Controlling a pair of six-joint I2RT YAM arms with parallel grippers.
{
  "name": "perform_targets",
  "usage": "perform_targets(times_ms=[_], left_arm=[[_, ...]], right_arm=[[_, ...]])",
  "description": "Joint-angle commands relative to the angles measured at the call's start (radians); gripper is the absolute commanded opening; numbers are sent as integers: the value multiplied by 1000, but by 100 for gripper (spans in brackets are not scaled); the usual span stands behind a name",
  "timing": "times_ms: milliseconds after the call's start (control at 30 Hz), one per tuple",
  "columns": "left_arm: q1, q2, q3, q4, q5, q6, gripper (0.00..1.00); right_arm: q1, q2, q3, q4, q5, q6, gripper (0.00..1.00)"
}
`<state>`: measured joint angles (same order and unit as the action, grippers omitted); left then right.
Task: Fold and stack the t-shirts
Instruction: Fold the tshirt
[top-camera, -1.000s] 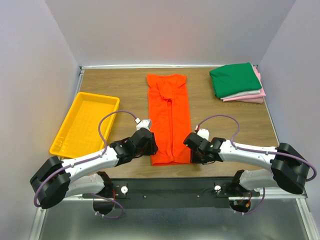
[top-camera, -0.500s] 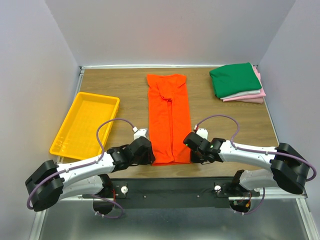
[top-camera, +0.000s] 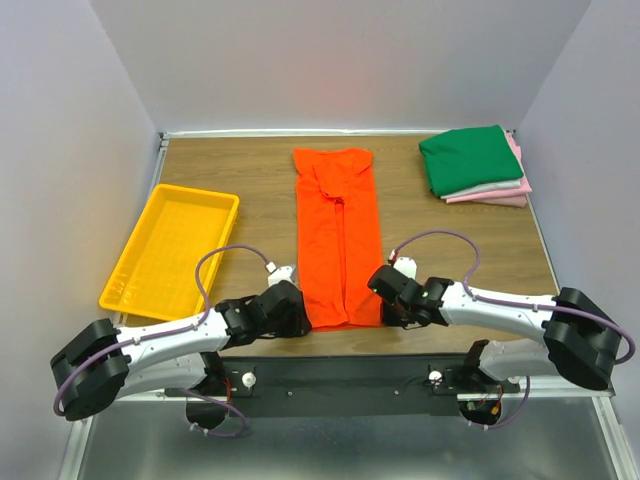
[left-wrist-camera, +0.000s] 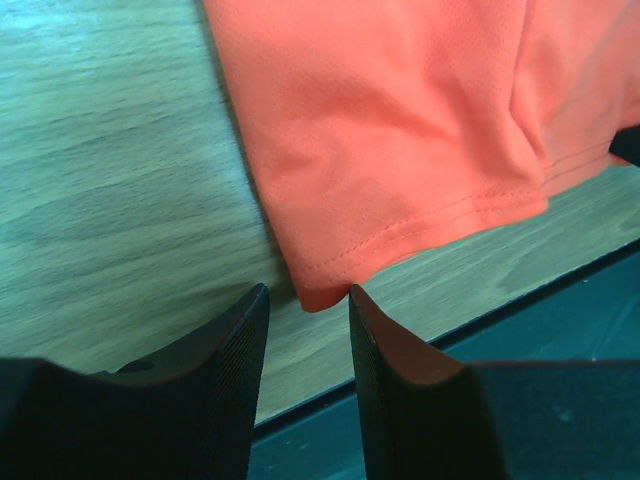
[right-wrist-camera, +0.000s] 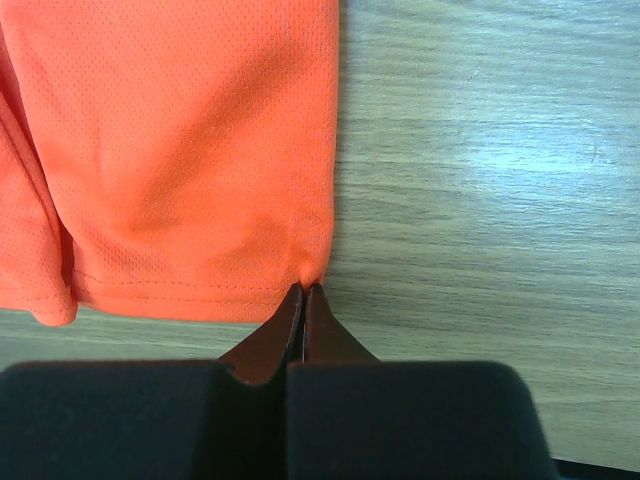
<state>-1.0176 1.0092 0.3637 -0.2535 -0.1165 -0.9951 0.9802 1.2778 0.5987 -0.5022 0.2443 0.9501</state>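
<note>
Orange t-shirt (top-camera: 338, 235) laid lengthwise on the table (top-camera: 240, 170), near right hem corner pinched by the closed right tool (right-wrist-camera: 303, 295), near left corner straddled by the part-open left tool (left-wrist-camera: 307, 295)

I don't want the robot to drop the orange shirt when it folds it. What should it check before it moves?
1. Is the right pincer shut at the orange t-shirt's near right corner: ok.
2. Is cloth truly caught between its tips: cannot tell.
3. Is the left pincer shut on the near left corner: not ok. It is open, with the corner just at the gap.
4. Is the shirt lying flat as a long strip: ok.
5. Is the folded stack away from the fold path: ok.
</note>
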Motion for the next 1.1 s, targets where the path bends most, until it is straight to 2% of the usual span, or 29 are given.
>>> perform_targets(times_ms=[0, 100, 200, 467, 733, 933, 1067], left_arm=[[-12, 22, -8, 48, 9, -23, 46], [-18, 45, -15, 57, 2, -34, 44], [-32, 46, -23, 59, -17, -54, 37], [-42, 45, -20, 60, -57, -66, 0], [-84, -3, -19, 63, -75, -88, 0], [-150, -60, -16, 2, -95, -158, 0], [-193, -116, 26, -33, -162, -186, 0]], right_arm=[[2, -11, -30, -10, 0, 7, 0], [0, -12, -31, -10, 1, 7, 0], [0, -15, -31, -10, 1, 4, 0], [0, -31, -30, -12, 9, -7, 0], [0, -104, -20, -15, -34, -34, 0], [5, -164, -42, -59, -65, -2, 0], [8, -254, -37, -98, -57, 13, 0]])
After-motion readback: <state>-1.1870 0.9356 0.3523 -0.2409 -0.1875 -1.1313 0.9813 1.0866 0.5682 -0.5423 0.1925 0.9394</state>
